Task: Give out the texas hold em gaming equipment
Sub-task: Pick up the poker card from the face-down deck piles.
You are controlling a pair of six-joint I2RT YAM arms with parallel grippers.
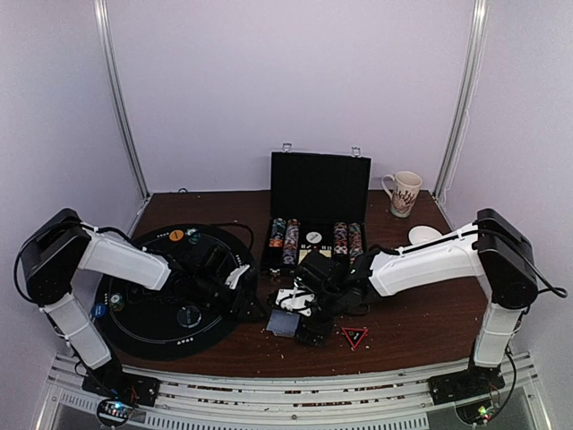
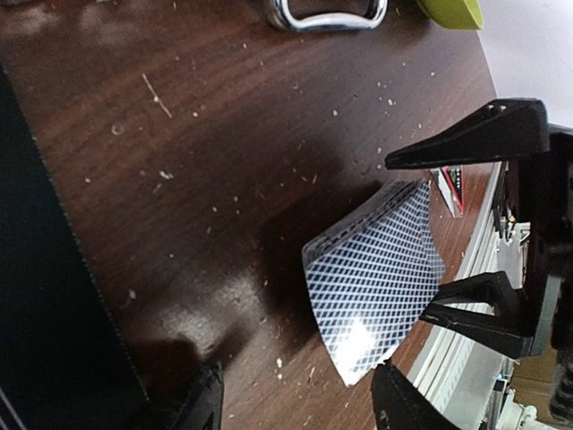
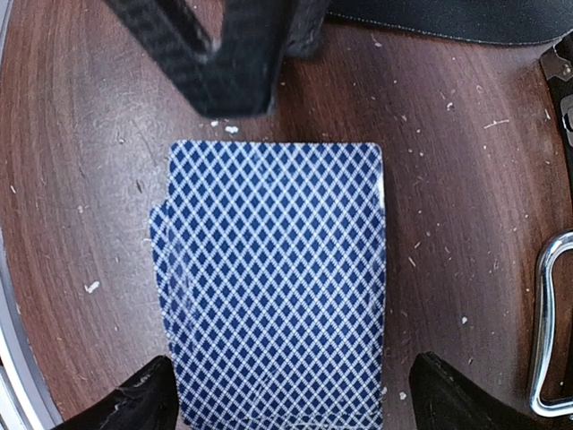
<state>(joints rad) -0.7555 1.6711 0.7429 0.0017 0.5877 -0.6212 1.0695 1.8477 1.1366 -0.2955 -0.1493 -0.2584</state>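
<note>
Two sets of jaws are crowded over one deck of playing cards (image 3: 277,287) here, and that's my main worry. The deck is face down over the bare tabletop (image 3: 81,134), just in front of the open chip case (image 1: 320,184) and just right of the round black poker mat (image 1: 143,322). Its lower cards have slipped a little sideways, so the stack is splayed rather than square.

Right jaws: straddling the deck, one fingertip (image 3: 134,408) at each long edge. In the right wrist view the tips look very close to the card edges, but I can't tell whether they touch, so I can't say whether the deck is clamped.

Left jaws: apart, holding nothing, hovering low just beside the deck's short end. One finger (image 3: 224,54) pokes into my right wrist view.

My read is that the step is drawing a card with the left jaws from the deck between the right jaws. To do it well, I'd have the right jaws steady and firm on the long edges, so the splayed cards stay put instead of squirting out. I'd close the left jaws on just one card without dragging the rest along. I'd bring the left jaws in slowly, since the two are near enough to collide. The chips (image 1: 288,240) sit in their case.
</note>
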